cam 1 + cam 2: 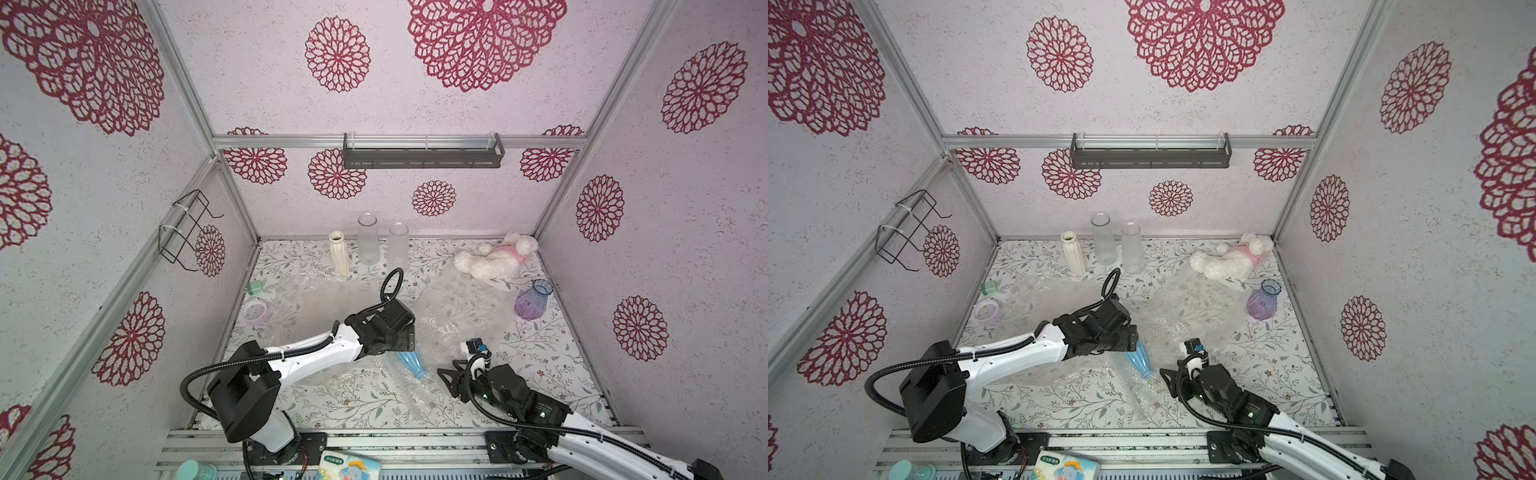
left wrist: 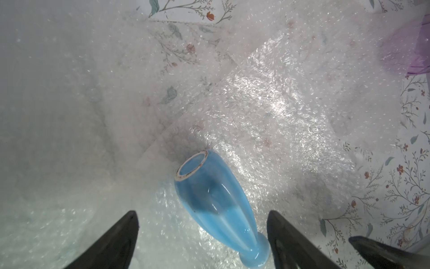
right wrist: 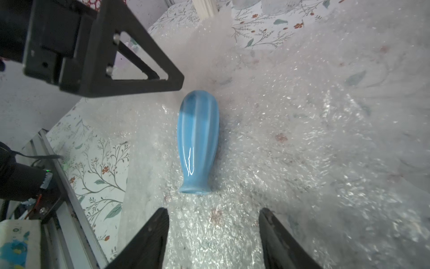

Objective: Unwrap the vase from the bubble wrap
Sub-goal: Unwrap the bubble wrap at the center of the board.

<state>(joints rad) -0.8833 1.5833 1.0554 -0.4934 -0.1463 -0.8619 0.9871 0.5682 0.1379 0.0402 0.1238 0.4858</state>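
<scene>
Toward 6 o'clock from the middle of the table (image 1: pixel 540 374), the blue vase (image 1: pixel 411 363) lies on its side, bare, on the spread bubble wrap (image 1: pixel 449 316), with its flared end pointing to 5 o'clock. The left gripper (image 2: pixel 201 212) hangs over it, jaws apart astride the body. The right gripper (image 3: pixel 213 209) sits just off the flared end, jaws apart and empty. Only lifting seems left: close squarely across the belly, since the glaze looks slippery, and avoid pinning the bubble wrap. The vase bears no marks; the packet (image 1: pixel 349 465) at 6 o'clock carries print too small to read.
</scene>
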